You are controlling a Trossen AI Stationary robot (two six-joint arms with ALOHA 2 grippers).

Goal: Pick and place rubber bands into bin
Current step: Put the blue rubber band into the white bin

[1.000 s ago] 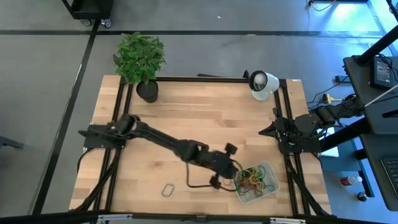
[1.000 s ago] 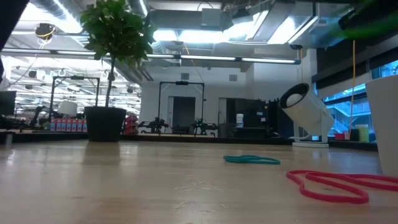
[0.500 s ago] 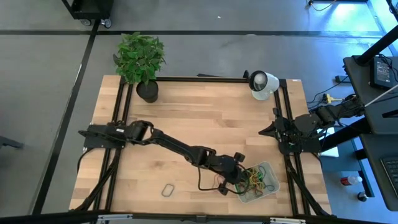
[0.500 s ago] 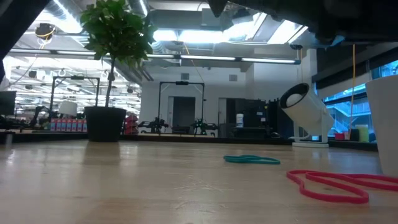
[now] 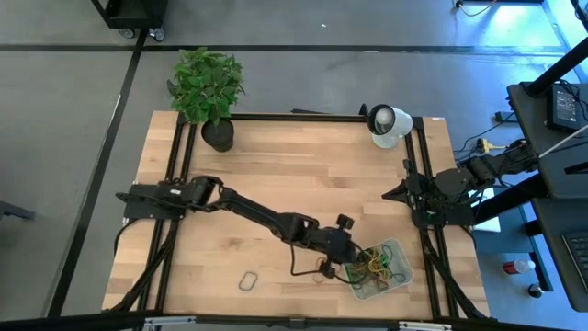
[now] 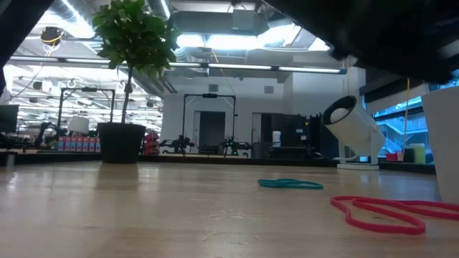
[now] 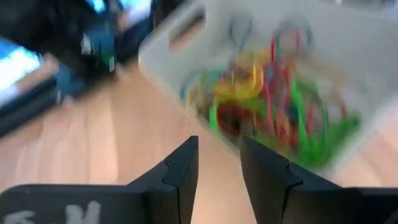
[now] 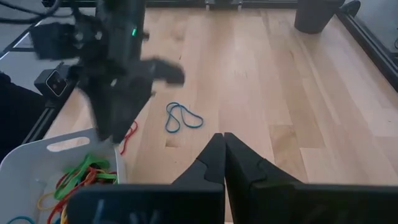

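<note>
The bin [image 5: 384,269] stands near the table's front right, a pale tray with a tangle of coloured rubber bands [image 7: 267,106] inside. My left gripper [image 7: 219,168] hovers just left of the bin's rim [image 5: 344,265], open, with nothing between its fingers. Flat on the wood by the bin's left side is a red band [image 8: 129,134]. A blue-green band [image 8: 182,117] lies farther toward the table's left [image 5: 248,280]. My right gripper [image 8: 222,155] waits shut at the table's right edge [image 5: 413,195].
A potted plant [image 5: 209,92] stands at the far left corner and a white round device [image 5: 388,124] at the far right. In the low view, the blue-green band [image 6: 290,184] and red band [image 6: 391,211] lie on bare wood.
My left gripper has stayed by the bin and come down lower. A green shape seen high in the low view a second ago no longer shows there.
</note>
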